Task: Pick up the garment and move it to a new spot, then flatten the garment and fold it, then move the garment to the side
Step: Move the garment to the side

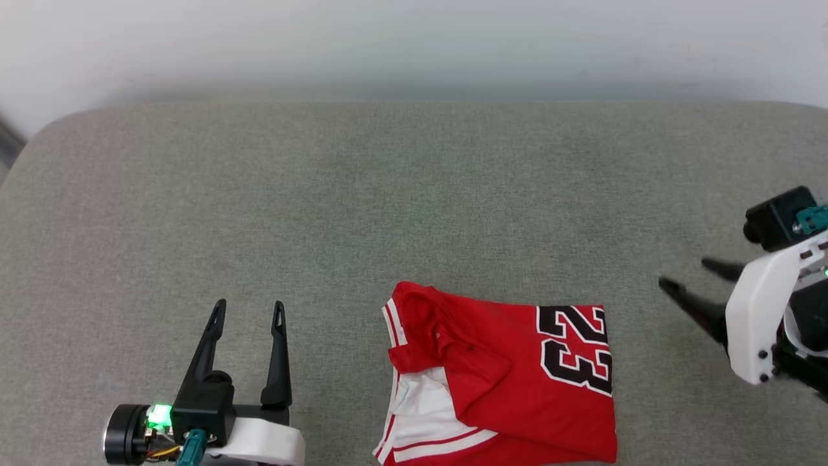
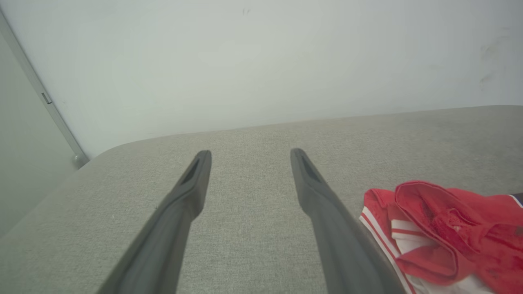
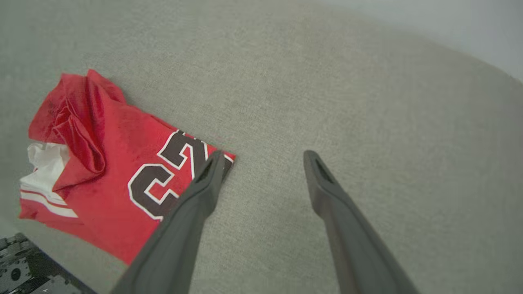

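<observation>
Well, in the head view the garment [image 1: 511,375] lies on the grey table [image 1: 388,194] at its near edge, a little right of centre. It forms a rough rectangle, smooth where the black number [image 1: 576,349] shows and rumpled on its left side. The left tool [image 1: 250,303] is off to the left, well apart from the cloth, with its fingers spread and nothing between them. The right tool [image 1: 683,272] is near the garment's right edge but clear of it, also spread and empty.

In the left wrist view, the left tool [image 2: 250,152] points over bare table, and the bunched red and white folds of the garment [image 2: 441,220] sit just beside its right finger.

In the right wrist view, the right tool [image 3: 264,153] looks down at the number corner of the garment [image 3: 114,171]. One finger crosses that corner in the picture, though I cannot tell whether it touches.

The step in hand looks like taking hold of the garment to move it. To do that well, bring each tool in low at its own side. Pinch through all the layers, not only the top one. Lift both ends together so the thin fabric does not slip or unfold.
</observation>
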`<state>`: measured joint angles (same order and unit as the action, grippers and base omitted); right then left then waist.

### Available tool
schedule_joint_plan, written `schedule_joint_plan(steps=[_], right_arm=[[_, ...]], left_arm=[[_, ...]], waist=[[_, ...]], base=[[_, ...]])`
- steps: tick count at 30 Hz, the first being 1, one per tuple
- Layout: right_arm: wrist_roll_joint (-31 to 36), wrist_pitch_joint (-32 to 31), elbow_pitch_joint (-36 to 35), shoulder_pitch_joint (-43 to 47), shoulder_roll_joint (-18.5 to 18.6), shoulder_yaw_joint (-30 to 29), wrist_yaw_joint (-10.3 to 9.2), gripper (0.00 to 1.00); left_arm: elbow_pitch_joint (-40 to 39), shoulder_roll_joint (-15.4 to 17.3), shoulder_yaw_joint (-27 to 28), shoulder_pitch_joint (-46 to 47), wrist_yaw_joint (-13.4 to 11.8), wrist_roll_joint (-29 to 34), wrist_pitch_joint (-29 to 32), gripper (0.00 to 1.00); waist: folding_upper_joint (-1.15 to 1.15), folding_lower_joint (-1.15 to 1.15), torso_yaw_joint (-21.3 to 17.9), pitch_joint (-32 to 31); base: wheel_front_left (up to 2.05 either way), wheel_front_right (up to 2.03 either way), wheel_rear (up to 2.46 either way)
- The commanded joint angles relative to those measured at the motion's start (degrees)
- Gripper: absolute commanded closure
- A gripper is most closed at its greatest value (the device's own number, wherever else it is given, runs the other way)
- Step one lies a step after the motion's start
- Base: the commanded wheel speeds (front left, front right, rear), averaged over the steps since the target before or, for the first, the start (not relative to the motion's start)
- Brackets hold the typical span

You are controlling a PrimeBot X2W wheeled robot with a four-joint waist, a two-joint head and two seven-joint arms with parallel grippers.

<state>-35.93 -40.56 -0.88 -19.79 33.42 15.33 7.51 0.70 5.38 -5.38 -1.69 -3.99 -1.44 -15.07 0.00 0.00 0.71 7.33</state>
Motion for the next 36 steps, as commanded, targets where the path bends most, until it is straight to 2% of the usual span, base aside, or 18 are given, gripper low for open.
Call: schedule_joint_plan(steps=[1, 4, 8, 13, 14, 19, 24, 25, 26, 31, 36], right_arm=[[-3.23, -2.89, 0.41, 0.72, 1.35, 0.66, -0.05, 0.00], [-8.05, -7.52, 1.03, 2.31, 3.14, 2.36, -0.05, 0.00], [-11.89, -8.95, 2.45, 3.52, 2.27, 3.89, -0.05, 0.00], [-14.09, -7.13, 5.05, 4.06, -0.72, 4.86, -0.05, 0.00], [-15.16, -5.80, 7.88, 3.14, -3.19, 5.93, -0.05, 0.00], [-17.48, -5.20, 13.54, 2.58, -6.80, 9.78, -0.07, 0.00], [-18.15, -4.27, 17.00, 3.36, -7.56, 15.46, -0.09, 0.00], [-18.36, -3.51, 17.22, 3.11, -7.61, 16.14, -0.09, 0.29], [-18.55, -2.59, 17.32, 2.66, -7.61, 16.61, -0.09, 1.00], [-18.77, 1.65, 16.52, -0.43, -4.73, 18.02, -0.08, 1.00], [-18.05, 6.30, 12.80, -4.88, -0.89, 19.58, -0.06, 1.00]], left_arm=[[-0.11, -0.05, 0.02, 1.22, 0.19, 0.24, -0.12, 0.00], [-0.13, -0.24, -0.12, 1.97, 0.36, 0.28, -0.12, 0.00], [-0.29, -0.39, -0.44, 3.32, 0.80, 0.36, -0.12, 0.00], [-0.27, -0.54, -0.65, 4.67, 1.06, 0.57, -0.12, 0.00], [-0.17, -0.70, -0.88, 5.76, 1.27, 0.75, -0.12, 0.00], [0.04, -0.89, -1.45, 7.41, 1.54, 0.74, -0.12, 0.00], [0.20, -1.04, -1.76, 8.41, 1.76, 0.72, -0.12, 0.00], [0.24, -1.07, -1.73, 8.51, 1.71, 0.70, -0.12, 0.00], [0.28, -1.10, -1.71, 8.59, 1.65, 0.68, -0.12, 0.00], [0.97, -1.14, -1.37, 7.45, 1.21, 0.68, -0.13, 0.00], [1.25, -0.91, -0.80, 5.43, 0.81, 0.72, -0.12, 0.00]], waist=[[0.00, 0.00, 0.36, 0.83], [0.00, 0.00, 0.81, 2.11], [0.00, 0.00, 1.63, 4.09], [0.00, 0.00, 2.49, 6.01], [0.00, 0.00, 3.11, 7.62], [0.00, 0.00, 4.25, 9.98], [0.00, 0.00, 5.18, 11.17], [0.00, 0.00, 5.23, 11.23], [0.00, 0.00, 5.25, 11.23], [0.00, 0.00, 4.81, 9.51], [0.00, 0.00, 3.50, 6.40]], base=[[0.00, 0.00, 0.00], [0.00, 0.00, 0.00], [0.00, 0.00, 0.00], [0.00, 0.00, 0.00], [0.00, 0.00, 0.00], [0.00, 0.00, 0.00], [0.00, 0.00, 0.00], [0.00, 0.00, 0.00], [0.00, 0.00, 0.00], [0.00, 0.00, 0.00], [0.00, 0.00, 0.00]])
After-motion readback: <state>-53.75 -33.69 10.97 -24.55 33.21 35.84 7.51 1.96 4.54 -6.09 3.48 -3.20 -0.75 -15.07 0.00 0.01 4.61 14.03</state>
